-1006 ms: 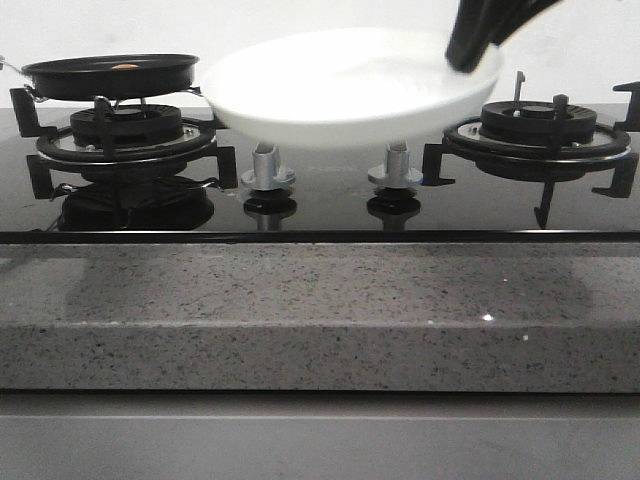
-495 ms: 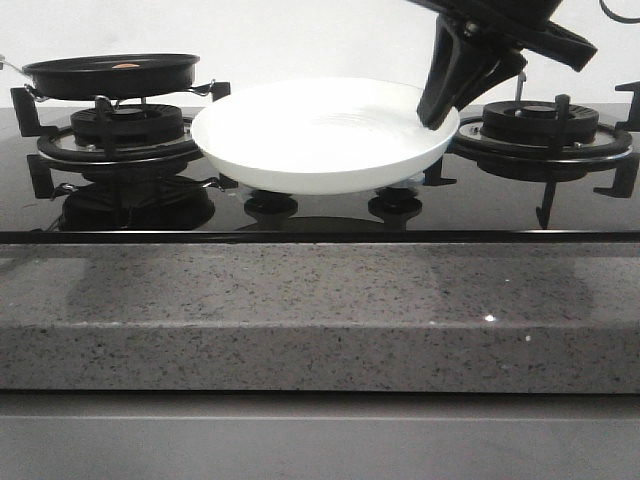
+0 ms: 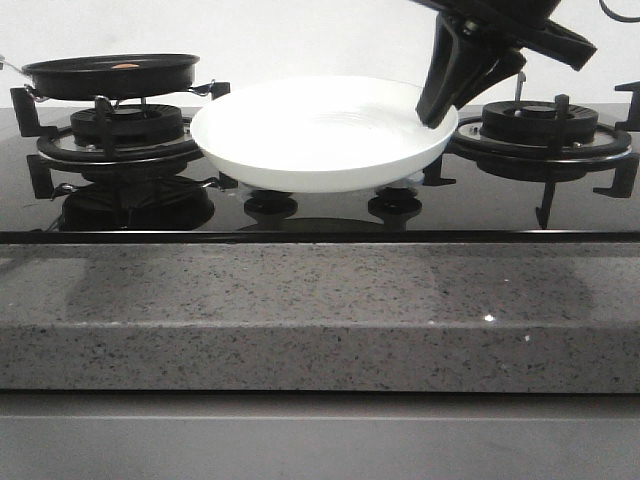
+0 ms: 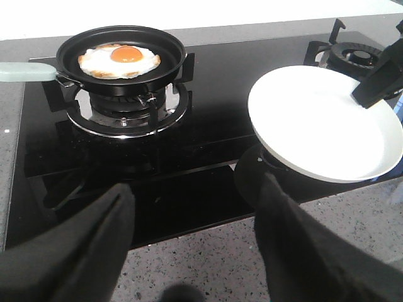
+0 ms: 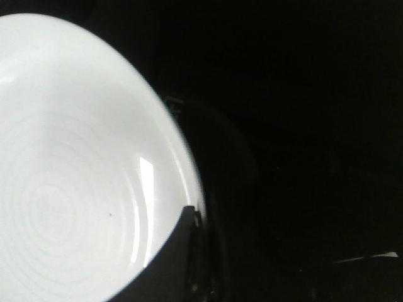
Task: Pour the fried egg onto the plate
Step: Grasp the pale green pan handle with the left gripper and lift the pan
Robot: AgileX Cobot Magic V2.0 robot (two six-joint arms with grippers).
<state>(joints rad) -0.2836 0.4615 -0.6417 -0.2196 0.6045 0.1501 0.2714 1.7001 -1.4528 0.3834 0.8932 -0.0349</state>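
Observation:
The fried egg (image 4: 119,60), cream-white with an orange yolk, lies in the black frying pan (image 4: 170,47) on the left burner; in the front view only a sliver of yolk (image 3: 126,66) shows above the pan's rim (image 3: 110,75). The white plate (image 3: 320,135) sits low over the stove's middle, on or just above the knobs. My right gripper (image 3: 437,110) is shut on its right rim, as the left wrist view (image 4: 371,88) and right wrist view (image 5: 195,217) also show. My left gripper (image 4: 196,185) is open and empty over the counter's front edge.
The pan's pale handle (image 4: 25,71) sticks out to the left. The right burner (image 3: 540,125) with its raised grate stands just right of the plate. Two knobs (image 3: 270,203) sit under the plate. A speckled granite counter (image 3: 320,310) runs along the front.
The right gripper has lowered the plate and carried it a little to the left, down over the knobs; over the last half second it has barely moved. The pan and egg have not moved.

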